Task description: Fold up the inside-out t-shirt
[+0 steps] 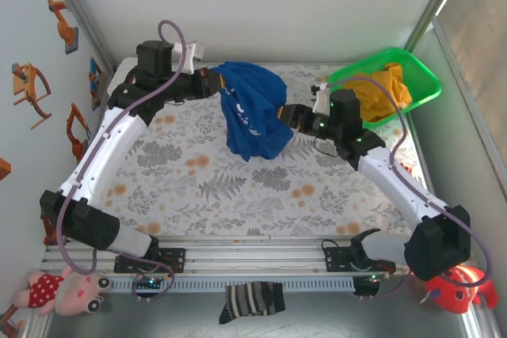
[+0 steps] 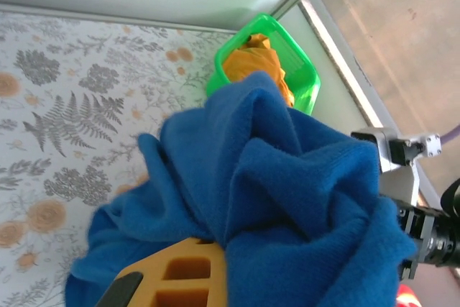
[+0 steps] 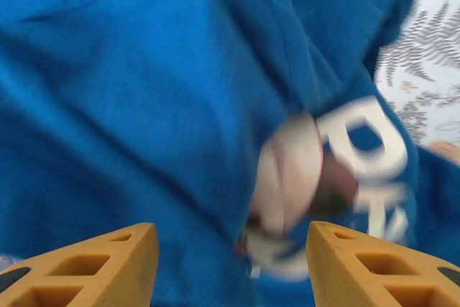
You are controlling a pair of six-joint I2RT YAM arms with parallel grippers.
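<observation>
Pinching the inside-out t-shirt [image 1: 253,112] by its top, the left gripper [image 1: 217,85] hangs it bunched over the far table [image 1: 198,187]; the right gripper [image 1: 286,115], jaws spread beside the cloth, should take a seam or hem, not a loose fold

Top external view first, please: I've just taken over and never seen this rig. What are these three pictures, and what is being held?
Two white robot arms, each ending in a two-finger gripper, work on a floral-patterned table. The top view looks down from behind them; the other two come from cameras on each wrist. The left gripper is shut on the royal-blue cloth t-shirt, holding it bunched. The right gripper is open, facing it. A green plastic basket holds a yellow-orange garment.
</observation>
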